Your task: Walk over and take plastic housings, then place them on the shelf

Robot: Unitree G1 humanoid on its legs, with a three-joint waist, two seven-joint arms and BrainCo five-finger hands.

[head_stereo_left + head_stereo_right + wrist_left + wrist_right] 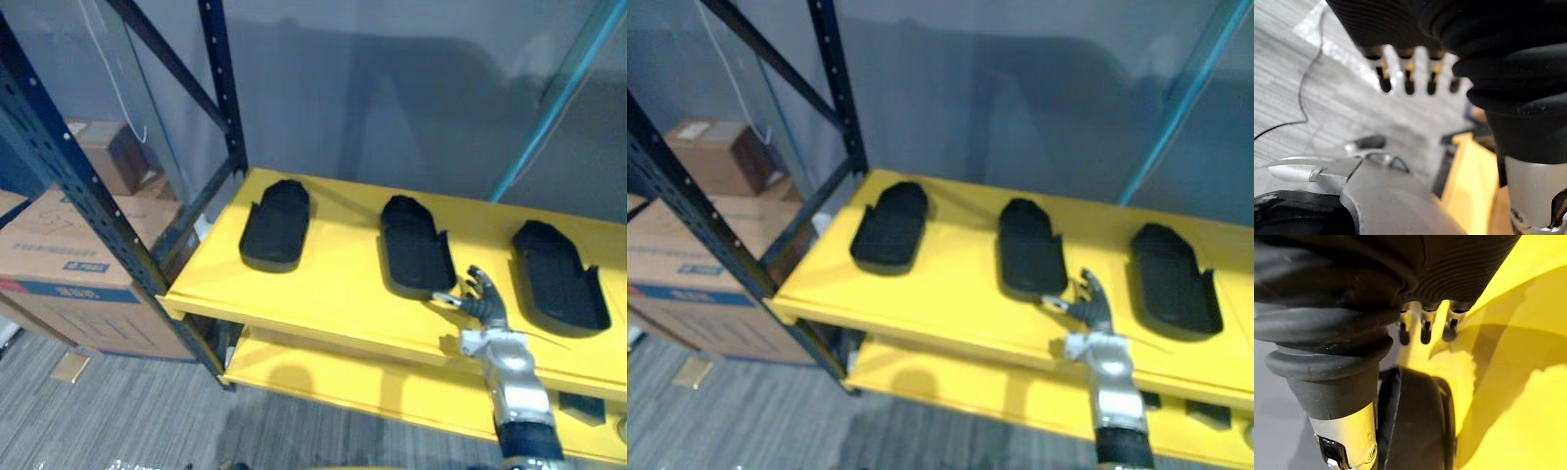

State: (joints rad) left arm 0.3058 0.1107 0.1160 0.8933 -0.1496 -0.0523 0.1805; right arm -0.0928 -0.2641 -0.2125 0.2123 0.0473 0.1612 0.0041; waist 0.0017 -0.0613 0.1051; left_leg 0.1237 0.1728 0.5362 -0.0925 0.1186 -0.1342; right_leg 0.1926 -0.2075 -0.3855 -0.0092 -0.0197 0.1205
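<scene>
Three black plastic housings lie in a row on the yellow shelf [323, 294]: a left housing [276, 223], a middle housing [415, 245] and a right housing [556, 274]. My right hand [482, 299] reaches over the shelf's front edge, just off the middle housing's near right corner. Its fingers are relaxed and hold nothing. In the right wrist view the fingers [1422, 328] point over the yellow board, with the middle housing [1415, 426] lying beside the thumb [1347, 440]. My left hand [1400, 29] hangs over the grey floor with straight fingers [1408, 78], nothing in it.
A dark blue rack upright [69, 176] and diagonal brace stand at the left. Cardboard boxes [69, 264] are stacked on the floor beyond it. A lower yellow shelf [333, 377] carries small dark parts [584, 407] at the right. A teal post [558, 108] leans at the back right.
</scene>
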